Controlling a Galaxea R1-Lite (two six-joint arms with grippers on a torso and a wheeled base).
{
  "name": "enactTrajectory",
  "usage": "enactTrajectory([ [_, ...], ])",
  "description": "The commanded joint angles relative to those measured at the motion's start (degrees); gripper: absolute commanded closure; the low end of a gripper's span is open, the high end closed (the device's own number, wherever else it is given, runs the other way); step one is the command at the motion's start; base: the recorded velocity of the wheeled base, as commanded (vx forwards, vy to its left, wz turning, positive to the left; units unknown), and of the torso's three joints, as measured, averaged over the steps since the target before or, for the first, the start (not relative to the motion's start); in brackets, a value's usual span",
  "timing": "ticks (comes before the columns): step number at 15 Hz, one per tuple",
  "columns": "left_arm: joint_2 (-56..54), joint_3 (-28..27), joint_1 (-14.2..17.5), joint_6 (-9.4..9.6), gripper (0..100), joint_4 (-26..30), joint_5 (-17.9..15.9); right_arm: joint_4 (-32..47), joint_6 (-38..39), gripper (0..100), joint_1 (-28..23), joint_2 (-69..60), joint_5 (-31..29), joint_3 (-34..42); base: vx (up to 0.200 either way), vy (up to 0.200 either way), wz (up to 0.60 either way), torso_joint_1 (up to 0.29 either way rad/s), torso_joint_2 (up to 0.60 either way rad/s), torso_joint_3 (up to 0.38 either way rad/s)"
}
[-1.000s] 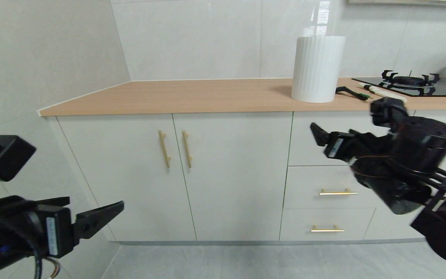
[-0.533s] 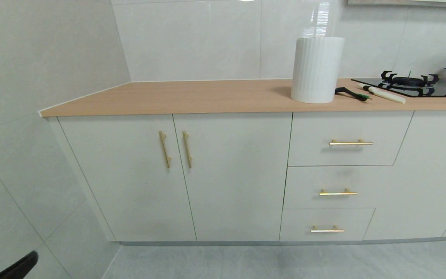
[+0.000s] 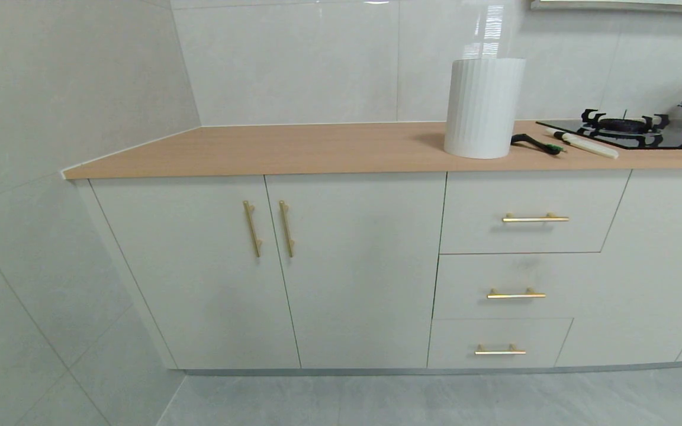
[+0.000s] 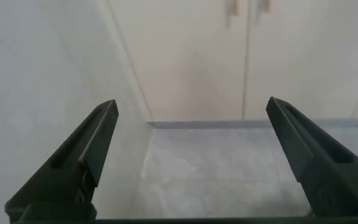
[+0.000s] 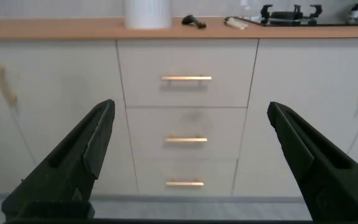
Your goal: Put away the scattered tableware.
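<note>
Head view: a tall white ribbed container (image 3: 484,107) stands upright on the wooden counter (image 3: 293,148), toward its right part; what it holds cannot be seen from here. Just beside its base, on the right, a black utensil (image 3: 535,143) lies flat, its long axis running away from the container toward the counter's front edge. Near it, a cream utensil (image 3: 584,144) also lies flat and slants the same way, its dark-tipped end toward the back and its pale end toward the front. It rests by the front corner of a black gas hob (image 3: 625,127).

Below the counter, two cabinet doors (image 3: 270,266) with upright gold handles are shut, and so are three stacked drawers (image 3: 518,284) with gold bar handles. Pale tiled wall (image 3: 293,59) rises behind and to the left, and the floor (image 3: 412,402) is grey tile.

The left claw (image 4: 190,102) is spread wide, held in the air well back from the cabinet, facing its foot. The right claw (image 5: 190,104) is spread wide too, facing the drawers, with the container (image 5: 146,14) and both utensils on the counter above.
</note>
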Motion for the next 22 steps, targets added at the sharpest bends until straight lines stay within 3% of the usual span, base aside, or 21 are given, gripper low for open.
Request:
enactTrajectory([
  [1, -3.02, 1.51, 4.16, 0.08, 0, -0.06, 0.47, 6.29, -1.54, 0, -1.47, -13.47, -0.53, 2.30, 0.000, 0.000, 0.00, 0.000, 0.00, 0.000],
  [3, -6.45, 3.18, 8.47, 1.66, 0, -0.06, -0.84, 5.24, -1.62, 0, -1.47, -13.47, -5.98, 6.17, 0.000, 0.000, 0.00, 0.000, 0.00, 0.000],
  [5, -7.06, 7.93, 8.12, -0.44, 0, -2.25, 0.39, 0.84, -1.27, 0, -1.47, -13.47, -7.38, 13.02, 0.000, 0.000, 0.00, 0.000, 0.00, 0.000],
  [6, -8.12, 8.89, 7.59, 0.08, 0, -4.71, -0.58, -2.24, -1.18, 0, -1.47, -13.47, -7.29, 16.71, 0.000, 0.000, 0.00, 0.000, 0.00, 0.000],
  [9, -8.03, 12.32, 7.59, -0.36, 0, -11.75, -10.25, -2.32, 2.95, 0, -1.47, -13.47, -6.94, 19.61, 0.000, 0.000, 0.00, 0.000, 0.00, 0.000],
  [10, -8.03, 13.38, 7.59, -1.41, 0, -13.68, -15.08, -2.32, 3.30, 0, -1.47, -13.47, -6.86, 19.61, 0.000, 0.000, 0.00, 0.000, 0.00, 0.000],
  [12, -7.50, 14.52, 7.15, -1.85, 0, -13.68, -19.21, -1.88, 3.03, 0, -1.47, -13.38, -4.13, 19.61, 0.000, 0.000, 0.00, 0.000, 0.00, 0.000],
  [13, -7.42, 14.43, 7.15, -2.29, 0, -13.68, -19.21, 1.54, 2.59, 0, -1.47, -13.38, 0.18, 19.53, 0.000, 0.000, 0.00, 0.000, 0.00, 0.000],
  [16, -7.77, 14.43, 7.15, -5.54, 0, -13.77, -19.30, 0.49, 2.86, 0, -1.47, -13.38, 0.53, 19.61, 0.000, 0.000, 0.00, 0.000, 0.00, 0.000],
  [22, -7.77, 14.43, 7.15, -5.98, 0, -13.77, -19.21, 0.40, 2.86, 0, -1.47, -13.47, 0.44, 19.61, 0.000, 0.000, 0.00, 0.000, 0.00, 0.000],
])
